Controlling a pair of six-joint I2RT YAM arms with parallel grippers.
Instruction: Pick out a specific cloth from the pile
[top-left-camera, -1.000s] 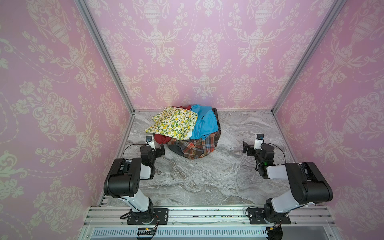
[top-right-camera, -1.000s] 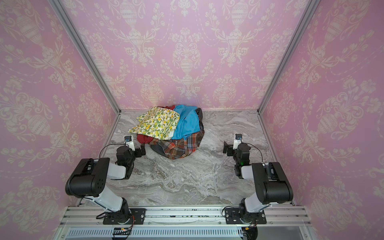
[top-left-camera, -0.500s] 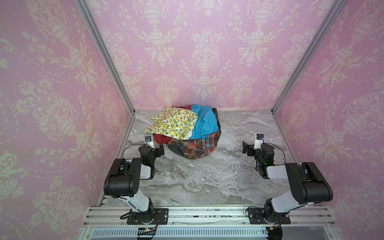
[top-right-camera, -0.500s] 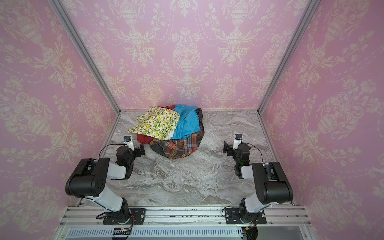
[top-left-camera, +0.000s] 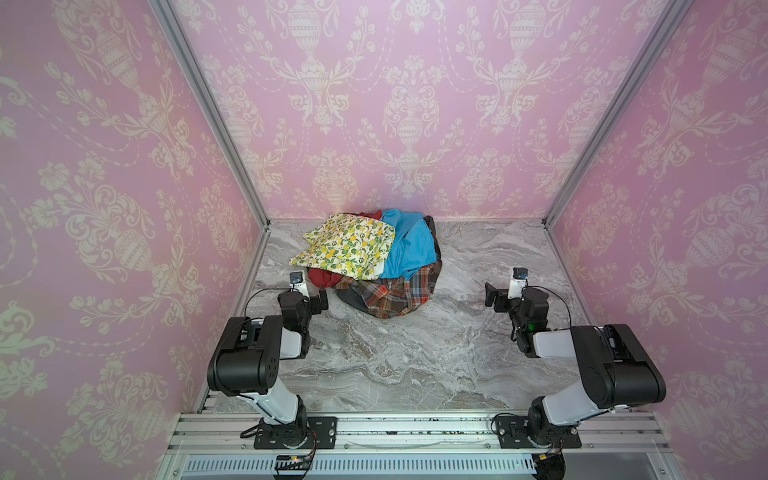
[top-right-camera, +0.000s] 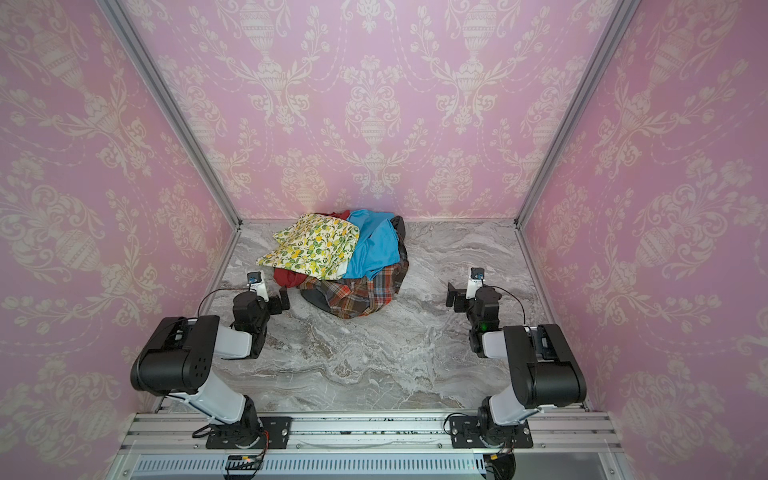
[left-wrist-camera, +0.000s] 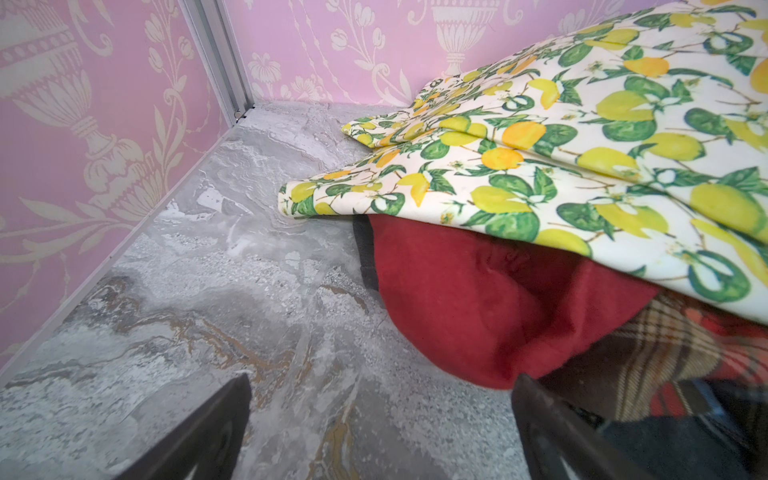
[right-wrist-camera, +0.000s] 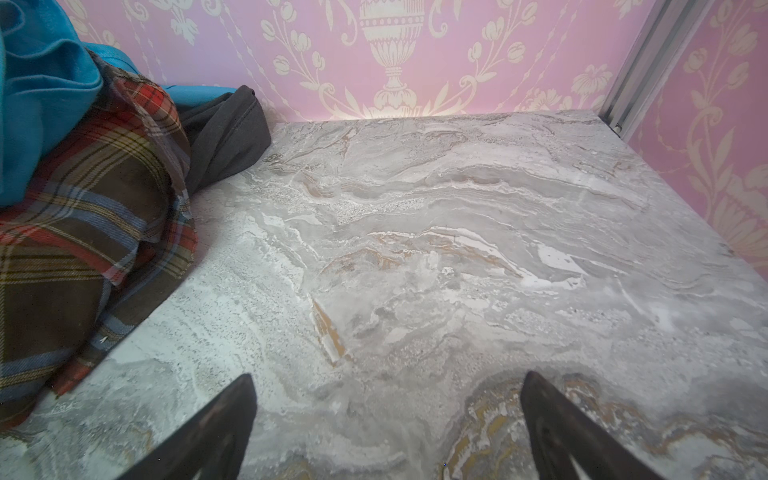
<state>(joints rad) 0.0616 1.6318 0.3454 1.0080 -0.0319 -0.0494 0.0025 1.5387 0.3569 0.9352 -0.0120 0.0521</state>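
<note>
Left gripper (left-wrist-camera: 382, 376): wide, empty, just beside pile (top-left-camera: 370, 259).
Right gripper (right-wrist-camera: 388, 375): wide, empty, over bare bench (top-left-camera: 415, 353).
Plaid cloth (top-left-camera: 390, 293): pile's near side, toward bench's far edge.
Obstruction: lemon-print cloth (top-left-camera: 349, 245), blue cloth (top-left-camera: 409, 247) on top; red cloth (left-wrist-camera: 478, 299) beside.

Bare marble table (top-left-camera: 415, 357) in front and right of the pile (top-left-camera: 374, 257); back wall (top-left-camera: 415, 124) just behind it.

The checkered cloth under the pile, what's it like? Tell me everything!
The checkered cloth is soft woven fabric, dark brown with red-orange, light blue and pale lines. It lies crumpled at the near bottom of the pile, resting on the marble table. The blue cloth and lemon cloth lie over it; a red cloth and dark grey cloth touch its sides.
</note>
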